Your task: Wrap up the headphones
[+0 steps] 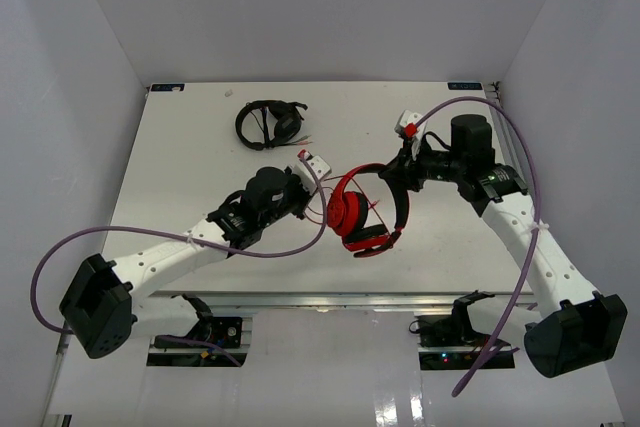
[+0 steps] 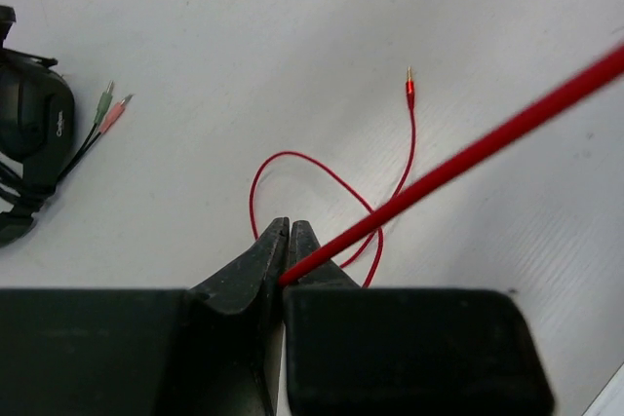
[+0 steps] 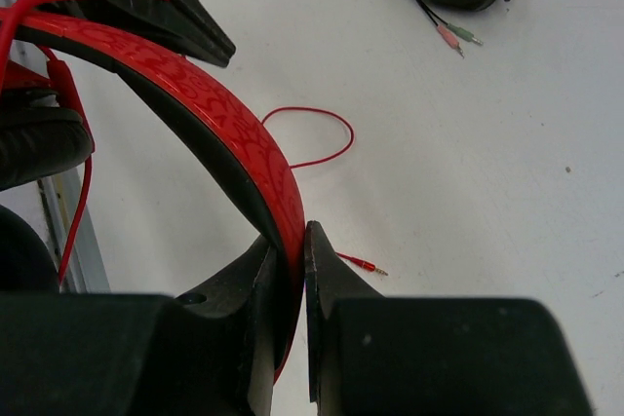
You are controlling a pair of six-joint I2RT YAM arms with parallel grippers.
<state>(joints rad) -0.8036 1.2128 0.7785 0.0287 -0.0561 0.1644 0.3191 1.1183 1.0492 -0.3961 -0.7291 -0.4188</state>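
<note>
- From above, the headphones [image 1: 358, 215] are at the middle of the table [image 1: 180, 157], between the two arms. The black headphones [image 1: 270, 125] lie at the far left.
- Left wrist: the left gripper [image 2: 288, 233] is pinched closed on the cable [image 2: 439, 165], which runs taut to the right. Its slack loops on the table.
- Right wrist: the right gripper [image 3: 294, 241] is clamped tight on the headphones' red headband [image 3: 195, 85].

white table [image 1: 190, 157], plain white walls [image 1: 300, 7] on three sides
</note>
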